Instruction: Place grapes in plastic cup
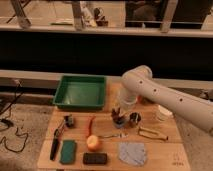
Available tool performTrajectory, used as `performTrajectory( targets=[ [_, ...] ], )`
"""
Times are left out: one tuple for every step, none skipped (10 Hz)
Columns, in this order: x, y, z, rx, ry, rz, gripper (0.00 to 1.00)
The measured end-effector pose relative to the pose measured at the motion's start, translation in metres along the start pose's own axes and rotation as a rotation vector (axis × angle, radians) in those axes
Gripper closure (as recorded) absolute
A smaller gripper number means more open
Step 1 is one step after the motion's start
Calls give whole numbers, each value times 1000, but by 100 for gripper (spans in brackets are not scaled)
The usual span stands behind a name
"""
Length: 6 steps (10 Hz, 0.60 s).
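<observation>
The biggest thing is the wooden table (165,145). A thick white arm (165,97) comes in from the right, bends over the table's back edge and points down at the middle. A green tray (80,93) sits at the back left of the table.

At the front lies a grey cloth (132,153). Left of it is a black block (95,158), then a green sponge (68,151), then a long black tool (55,146) by the left edge. An orange (93,142) sits just behind the black block. A long red chilli (91,125) lies just behind the orange. A white cup (162,113) stands on the right side, partly behind the arm.

The gripper (119,111) hangs at the end of the arm, pointing down, right over the blue-grey cup (119,121) in the middle of the table. I cannot tell if the gripper is holding tight or has let go. The grapes (116,114) look like a small dark red clump at the gripper's tip, just at the top of the cup. I cannot tell if they are inside the cup or just above it. A dark shiny pot (134,118) stands just beside the cup on the right.
</observation>
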Motion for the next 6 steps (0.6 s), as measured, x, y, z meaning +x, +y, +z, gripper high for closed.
performTrajectory(
  targets=[
    [3, 1, -1, 0, 5, 3, 100],
    [4, 2, -1, 0, 10, 6, 100],
    [5, 3, -2, 1, 10, 8, 100],
    [5, 3, -2, 1, 10, 8, 100],
    [5, 3, -1, 1, 10, 8, 97],
    [5, 2, -2, 1, 10, 7, 90]
  ],
)
